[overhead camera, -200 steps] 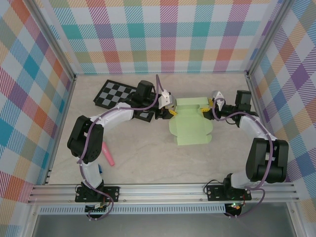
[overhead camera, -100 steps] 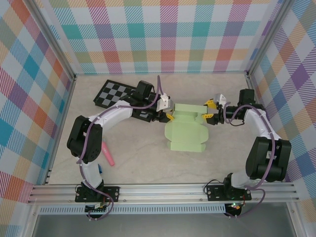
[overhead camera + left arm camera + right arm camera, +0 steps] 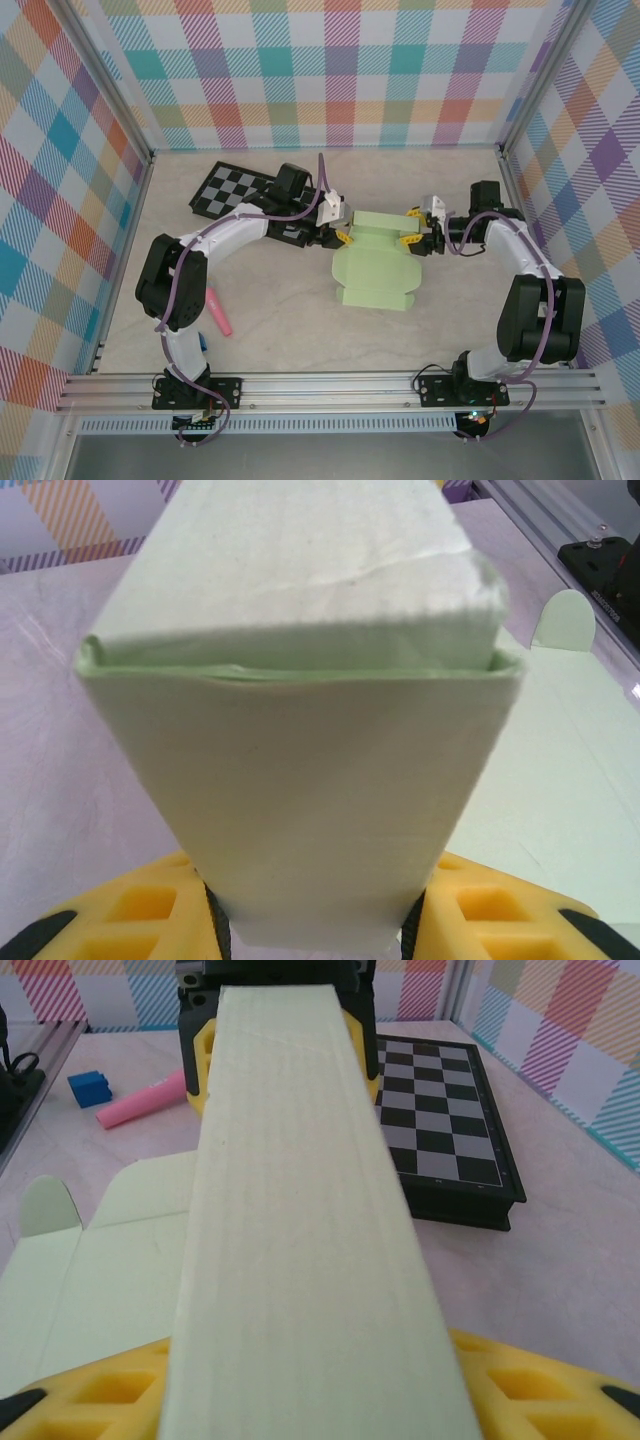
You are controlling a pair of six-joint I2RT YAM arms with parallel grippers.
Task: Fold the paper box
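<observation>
Two tools: left tool [image 3: 344,232] is clamping one end of the raised fold and right tool is still closing on the opposite end.
Paper box [image 3: 378,275]: lying mid-surface [image 3: 300,325], far strip standing up, near panel trailing flat.
Doing it well: judging by this, both should be squeezing evenly, holding the crease square.
Box interior: hiding behind folded walls; contents cannot be told.

On my left wrist feed, the left gripper [image 3: 315,925] is clamped on a raised fold of the paper box [image 3: 300,780], with the pale green card pinched between its yellow fingers [image 3: 130,920]. To the right, more of the box lies flat on the table [image 3: 50,730]. I see its rounded tab [image 3: 565,620] just below the aluminium rail [image 3: 540,510].
</observation>
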